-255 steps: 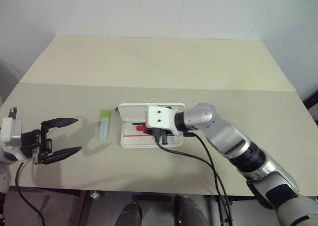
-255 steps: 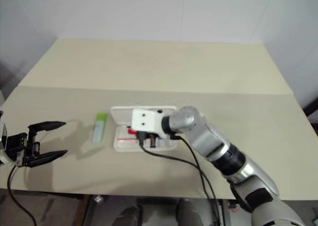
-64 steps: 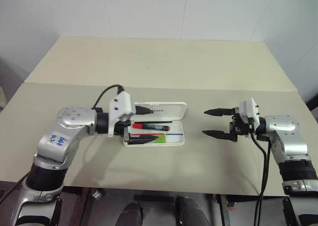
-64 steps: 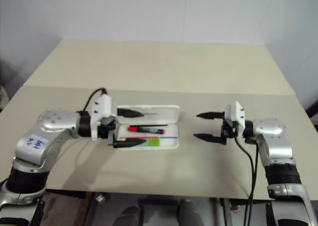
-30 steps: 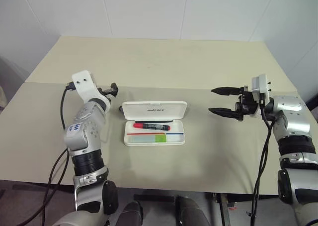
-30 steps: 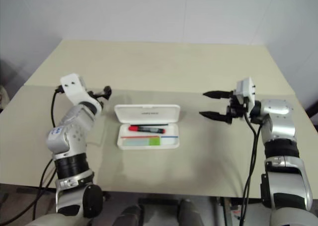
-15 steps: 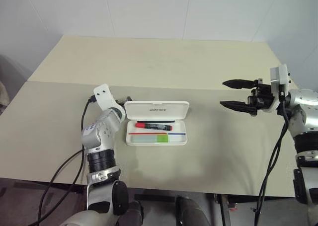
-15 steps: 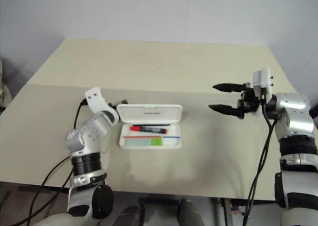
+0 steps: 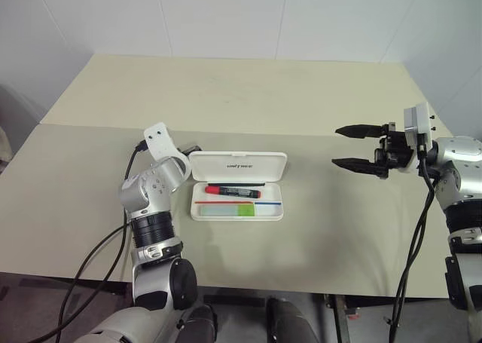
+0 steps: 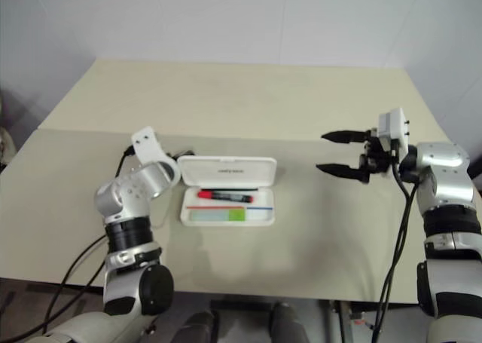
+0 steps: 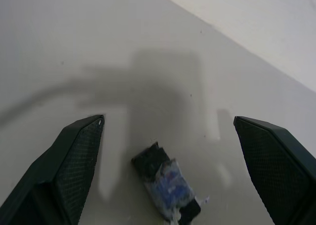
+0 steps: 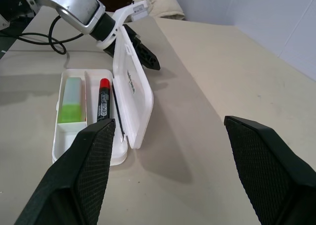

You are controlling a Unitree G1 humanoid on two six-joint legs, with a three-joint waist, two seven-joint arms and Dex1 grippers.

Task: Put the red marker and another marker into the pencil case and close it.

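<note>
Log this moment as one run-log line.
white hard plastic pencil case: open | red-capped marker, pale green marker: inside | left gripper: open behind lid | right gripper: open, apart

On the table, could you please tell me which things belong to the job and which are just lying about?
Job:
pencil case, lid open
red marker, inside it
green marker, inside it

Lying about:
small dark and blue object on the table
</note>
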